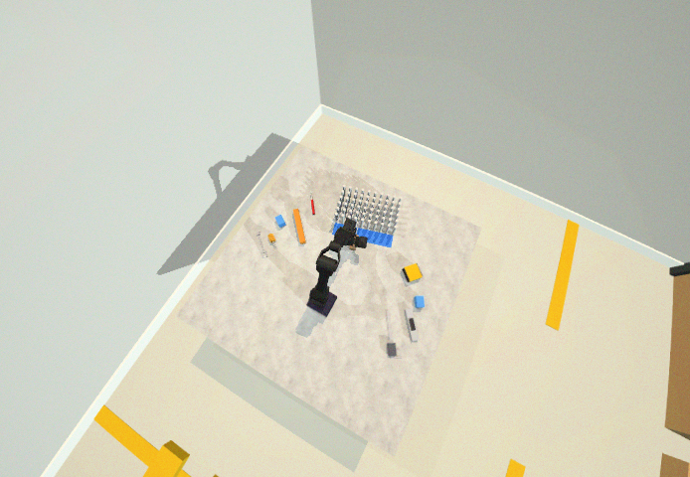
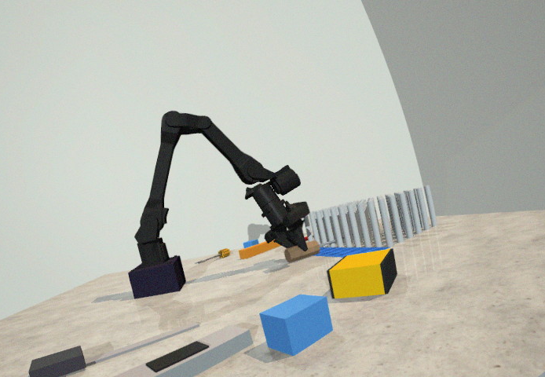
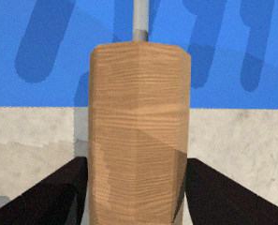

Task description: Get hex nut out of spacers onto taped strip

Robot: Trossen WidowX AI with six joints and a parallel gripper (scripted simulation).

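Gripping wooden handle [image 2: 294, 253] [image 3: 139, 127], hand [image 2: 301, 248] [image 3: 137, 168] closed around, shaft [image 3: 140, 21] pointing ahead

Beyond my jaws [image 1: 350, 224] [image 2: 298, 242], 2 plain pale-grey walls [image 1: 131, 83] [image 1: 469, 112] meet in a corner, the farther one shaded darker. White skirting [image 1: 492, 175] edges the cream floor [image 1: 486, 365]. Well apart from my jaws lie yellow floor stripes [image 1: 563, 275] and wood-framed furniture [image 1: 682, 354]. Light throws a bench-shaped shadow [image 1: 245, 202] on 1 wall.
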